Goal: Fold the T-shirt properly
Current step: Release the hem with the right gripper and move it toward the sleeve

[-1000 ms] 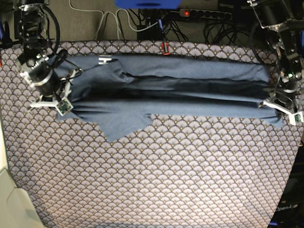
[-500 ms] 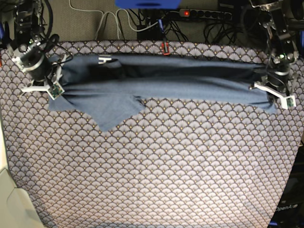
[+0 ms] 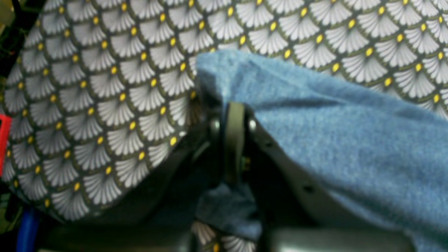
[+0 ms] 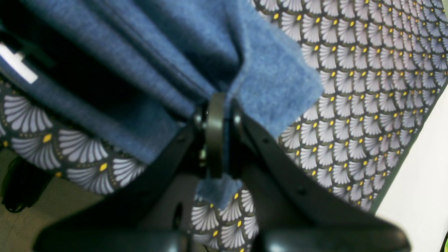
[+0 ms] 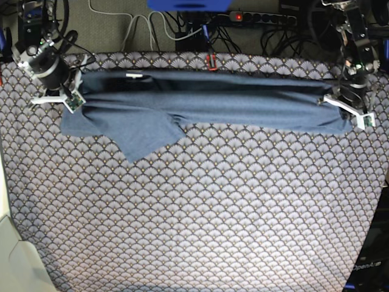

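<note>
Base view: T-shirt (image 5: pixel 213 106) stretched left-right, sleeve probably leftward.

From my console, both arms are black metal with ribbed cylindrical joints and loose black cables looping off the upper links. The right gripper (image 5: pixel 72 97) has a white bracket with a small green circuit board at the tip; the left gripper (image 5: pixel 351 111) has the same white bracket and board. Up close, the left gripper (image 3: pixel 233 140) shows matte black fingers, a dark olive rubbery pad edge (image 3: pixel 235 147), two shiny silver screw heads either side and small round holes along the black finger. The right gripper (image 4: pixel 218 140) looks identical: black pad strip, silver screws, holed black fingers, a rounded black housing below.
</note>
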`<act>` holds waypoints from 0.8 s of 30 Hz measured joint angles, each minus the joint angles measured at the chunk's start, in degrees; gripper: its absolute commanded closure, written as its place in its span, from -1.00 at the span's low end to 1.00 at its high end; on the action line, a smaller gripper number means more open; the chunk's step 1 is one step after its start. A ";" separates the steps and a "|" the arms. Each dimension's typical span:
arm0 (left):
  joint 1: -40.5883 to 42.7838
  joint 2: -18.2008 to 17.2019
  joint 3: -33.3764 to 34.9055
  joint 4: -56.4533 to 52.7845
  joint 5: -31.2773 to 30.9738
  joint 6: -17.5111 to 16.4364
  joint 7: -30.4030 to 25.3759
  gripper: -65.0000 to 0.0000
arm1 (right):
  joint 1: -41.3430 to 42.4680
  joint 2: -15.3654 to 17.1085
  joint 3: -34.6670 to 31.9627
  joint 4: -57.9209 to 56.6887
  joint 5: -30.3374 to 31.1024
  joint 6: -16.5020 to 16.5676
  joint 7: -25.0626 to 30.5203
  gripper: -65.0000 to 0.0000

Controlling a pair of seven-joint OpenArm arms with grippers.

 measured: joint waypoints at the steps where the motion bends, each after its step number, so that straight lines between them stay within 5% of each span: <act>1: -0.09 0.00 0.00 -0.33 -0.02 0.02 -0.04 0.80 | 0.00 0.00 0.00 0.00 0.00 0.00 -0.02 1.00; 5: -0.07 -0.02 0.00 -0.63 0.42 0.44 -0.13 0.20 | -0.11 0.00 0.09 0.00 -0.02 0.00 -0.09 0.79; 8: -0.28 -0.04 0.00 -0.63 0.33 0.44 1.81 -0.06 | -0.13 0.02 0.11 0.00 -0.17 0.00 -2.29 0.51; 14: -1.20 -0.02 0.00 -0.63 0.39 0.44 3.89 -0.12 | -0.13 0.50 0.02 -0.11 -0.42 -0.02 -5.75 0.14; 24: -1.18 0.04 1.95 -0.63 0.33 0.59 3.91 -0.12 | -0.13 0.50 0.42 -0.09 -0.42 -0.02 -5.79 0.13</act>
